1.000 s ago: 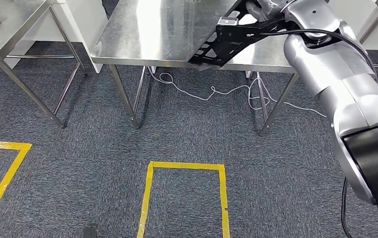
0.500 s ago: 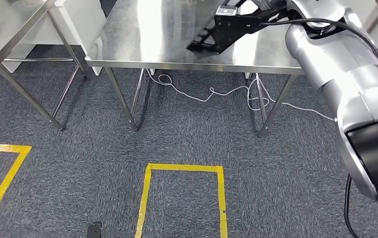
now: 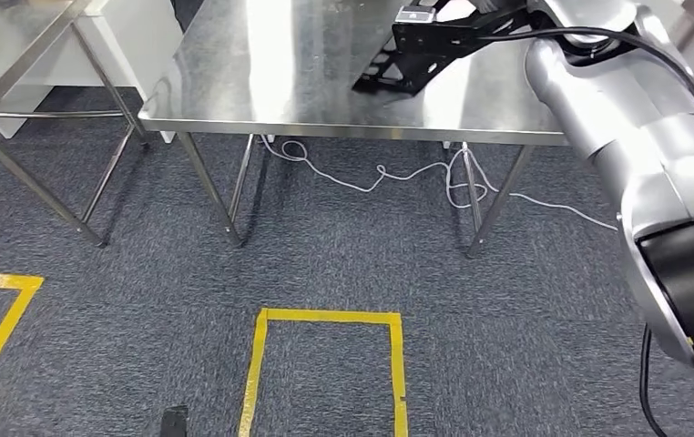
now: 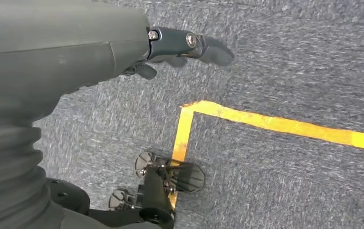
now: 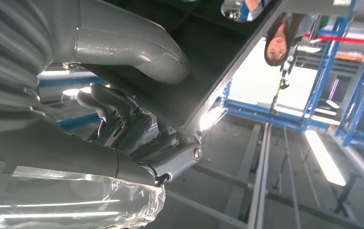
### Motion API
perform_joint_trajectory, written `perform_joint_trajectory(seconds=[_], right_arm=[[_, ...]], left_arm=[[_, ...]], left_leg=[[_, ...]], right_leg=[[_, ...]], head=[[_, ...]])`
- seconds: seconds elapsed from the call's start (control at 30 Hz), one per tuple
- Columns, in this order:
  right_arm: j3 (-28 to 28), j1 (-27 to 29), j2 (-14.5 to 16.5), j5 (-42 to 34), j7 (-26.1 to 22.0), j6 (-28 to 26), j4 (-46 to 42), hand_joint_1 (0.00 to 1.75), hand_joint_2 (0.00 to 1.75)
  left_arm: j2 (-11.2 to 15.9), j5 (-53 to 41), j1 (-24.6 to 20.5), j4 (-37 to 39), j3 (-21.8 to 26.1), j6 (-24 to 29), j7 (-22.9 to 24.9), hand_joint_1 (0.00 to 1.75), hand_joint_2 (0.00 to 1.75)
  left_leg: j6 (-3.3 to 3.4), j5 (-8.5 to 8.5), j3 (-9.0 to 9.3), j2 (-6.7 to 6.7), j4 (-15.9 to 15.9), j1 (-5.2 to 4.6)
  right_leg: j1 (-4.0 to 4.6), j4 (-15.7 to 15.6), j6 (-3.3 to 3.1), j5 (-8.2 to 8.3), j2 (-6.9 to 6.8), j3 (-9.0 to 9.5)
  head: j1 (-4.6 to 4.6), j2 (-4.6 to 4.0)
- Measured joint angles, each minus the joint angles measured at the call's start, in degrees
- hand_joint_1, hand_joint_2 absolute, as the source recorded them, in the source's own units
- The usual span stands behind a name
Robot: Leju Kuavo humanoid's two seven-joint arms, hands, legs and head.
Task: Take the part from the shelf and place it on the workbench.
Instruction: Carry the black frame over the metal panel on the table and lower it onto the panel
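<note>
We have a dark, flat panel in our right hand [image 5: 137,86], held out over the stainless steel workbench [image 3: 261,64]; it is out of the head view, and we cannot tell how close it is to the benchtop. The part sits tilted. In the right wrist view our thick thumb lies across one face of the dark plate and our darker fingers curl under the other, so the hand is closed around the part near one edge. Our left hand [image 4: 180,47] hangs at our side over the grey carpet, near a corner of the yellow floor tape [image 4: 275,125]; its fingers look loosely extended and it holds nothing. We judge the part to be a stiff, dark panel, flat and rigid, light enough for one hand but long enough to lever against the grip when held by one end. Its painted faces are probably smooth, so a pinch across the flat could let it slide or swing; its edges look like surer places to hold. It should not be fragile, yet a stiff panel on a steel top will clatter and skate, so we would lower the free end first, lay the plate flat, and only then loosen our fingers.
</note>
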Motion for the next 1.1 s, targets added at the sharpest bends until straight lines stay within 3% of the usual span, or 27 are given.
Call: perform_joint_trajectory(seconds=[0.07,0.13,0.23,0.27,0.3,0.37,0.43,0.5,0.6,0.67,0.73,0.77,0.8,0.83,0.9,0.93,0.97,1.03,1.1], right_arm=[[0.04,0.0,-0.1,0.02,0.0,0.03,-0.09,1.75,1.75],[0.09,-0.11,-0.31,0.04,-0.02,0.05,-0.2,1.75,1.75],[0.26,0.41,-0.62,0.04,-0.06,0.08,-0.19,1.75,1.75],[0.32,0.82,-0.77,0.04,-0.06,0.09,-0.17,1.75,1.75],[0.38,1.2,-0.9,0.05,-0.06,0.11,-0.15,1.75,1.75],[0.46,1.61,-1.01,0.08,-0.07,0.31,-0.13,1.75,1.75],[0.52,1.82,-1.05,0.07,-0.07,0.65,-0.1,1.75,1.75],[0.59,2.12,-1.02,0.08,-0.06,0.88,-0.04,1.75,1.75],[0.62,2.27,-0.93,0.13,-0.02,0.97,-0.03,1.75,1.75],[0.66,2.56,-0.82,0.14,-0.03,0.99,0.04,1.75,1.75],[0.77,3.18,-0.78,0.13,-0.04,1.05,0.19,1.75,1.75],[0.85,3.43,-0.74,0.13,-0.04,1.07,0.25,1.75,1.75],[0.92,3.53,-0.67,0.14,-0.04,1.09,0.27,1.75,1.75],[0.99,3.48,-0.57,0.14,-0.04,1.09,0.27,1.75,1.75],[1.08,3.11,-0.33,0.14,-0.04,1.09,0.26,1.75,1.75],[1.11,2.86,-0.25,0.14,-0.04,1.1,0.26,1.75,1.75],[1.15,2.65,-0.19,0.14,-0.04,1.12,0.26,1.75,1.75],[1.19,2.27,-0.14,0.15,-0.04,1.2,0.26,1.75,1.75],[1.19,1.72,-0.17,0.19,-0.04,1.44,0.22,1.75,1.75]], left_arm=[[-0.09,-0.02,-0.02,-0.01,-0.01,0.01,0.02,0.0,1.75],[-0.2,-0.05,-0.03,-0.02,0.0,0.03,0.0,0.0,1.75],[-0.36,-0.1,-0.31,-0.02,-0.01,0.01,0.04,0.0,1.75],[-0.43,-0.12,-0.33,-0.01,-0.01,0.0,0.08,0.0,1.75],[-0.51,-0.12,-0.27,-0.01,-0.01,0.0,0.1,0.0,1.75],[-0.65,-0.1,-0.16,0.01,0.0,-0.01,0.15,0.0,1.75],[-0.66,0.22,-0.16,0.01,-0.07,-0.09,0.23,0.0,1.75],[-0.61,0.69,-0.18,0.03,-0.2,-0.35,0.41,0.0,1.75],[-0.41,1.04,-0.19,0.04,-0.3,-0.61,0.68,0.0,1.75],[-0.28,1.08,-0.23,0.04,-0.4,-0.64,0.74,0.0,1.75],[-0.28,1.09,-0.22,0.05,-0.54,-0.69,0.78,0.0,1.75],[-0.26,1.1,-0.21,0.05,-0.59,-0.72,0.78,0.0,1.75],[-0.25,1.1,-0.2,0.05,-0.62,-0.74,0.79,0.0,1.75],[-0.23,1.1,-0.2,0.05,-0.63,-0.76,0.79,0.0,1.75],[-0.14,1.1,-0.2,0.05,-0.66,-0.78,0.79,0.0,1.75],[-0.09,1.1,-0.2,0.04,-0.68,-0.8,0.79,0.0,1.75],[-0.04,1.1,-0.23,0.04,-0.71,-0.82,0.79,0.0,1.75],[-0.01,1.13,-0.29,0.03,-0.77,-0.93,0.79,0.0,1.75],[-0.02,1.2,-0.28,0.02,-0.85,-1.01,0.75,0.0,1.75]], left_leg=[[0.22,-0.23,0.88,0.06,-1.32,-0.01],[0.25,-0.11,2.2,0.04,-3.0,0.27],[0.19,-0.55,2.97,-0.29,-3.63,0.31],[0.09,-0.82,3.14,-0.5,-3.59,0.3],[-0.08,-1.12,3.35,-0.74,-3.49,0.31],[-0.66,-1.94,3.73,-1.15,-2.91,0.39],[-1.41,-2.85,3.65,-1.42,-1.95,0.32],[-1.94,-3.35,3.36,-1.57,-1.29,0.27],[-2.74,-4.59,3.05,-1.38,-0.07,0.45],[-3.63,-7.34,1.32,-0.83,4.55,0.75],[-4.32,-10.41,-2.35,-0.46,12.26,1.17],[-4.46,-10.85,-4.03,-0.42,15.0,1.33],[-4.45,-10.03,-4.85,-0.41,15.66,1.41],[-4.27,-8.01,-4.54,-0.4,13.91,1.45],[-3.43,-2.86,-1.44,-0.4,6.11,1.32],[-2.95,-1.29,0.08,-0.38,2.76,1.12],[-2.46,-0.73,1.13,-0.33,0.68,0.91],[-1.78,-1.47,1.78,-0.23,-0.41,0.58],[-1.27,-1.57,2.73,-0.14,-1.94,0.83]], right_leg=[[0.14,-0.29,0.4,-0.31,-0.2,0.14],[0.37,2.29,0.35,-1.45,-0.38,-1.31],[0.16,12.91,0.16,-4.62,-0.43,-8.02],[0.06,14.9,0.45,-4.72,-0.43,-9.76],[-0.1,14.6,0.98,-3.71,-0.44,-10.39],[-0.53,7.46,2.34,0.91,-0.53,-8.46],[-0.58,1.1,2.69,4.36,-0.6,-5.92],[-0.29,0.35,1.88,4.59,-0.55,-5.3],[-0.83,0.21,0.74,4.12,-0.46,-4.89],[-1.15,0.08,0.02,3.67,-0.42,-4.11],[-1.07,0.08,-0.56,3.18,-0.38,-3.4],[-1.01,0.1,-0.7,2.98,-0.32,-3.12],[-0.97,0.11,-0.74,2.78,-0.22,-2.85],[-0.94,0.11,-0.7,2.55,-0.11,-2.51],[-0.85,0.0,-0.5,2.03,0.05,-1.63],[-0.71,-0.09,-0.35,1.82,0.1,-1.29],[-0.62,-0.18,-0.17,1.66,0.13,-1.1],[-0.39,-0.4,0.29,1.46,0.13,-1.03],[-0.02,-0.02,0.71,0.94,-0.07,-1.39]], head=[[-0.22,0.01],[-0.02,0.01],[0.17,0.02],[0.17,0.02],[0.18,0.01],[0.2,0.0],[0.12,0.01],[-0.01,0.01],[-0.15,0.01],[-0.35,0.01],[-0.46,0.01],[-0.45,0.01],[-0.46,0.01],[-0.46,0.02],[-0.43,0.02],[-0.39,0.02],[-0.44,0.02],[-0.51,0.01],[-0.43,0.01]])
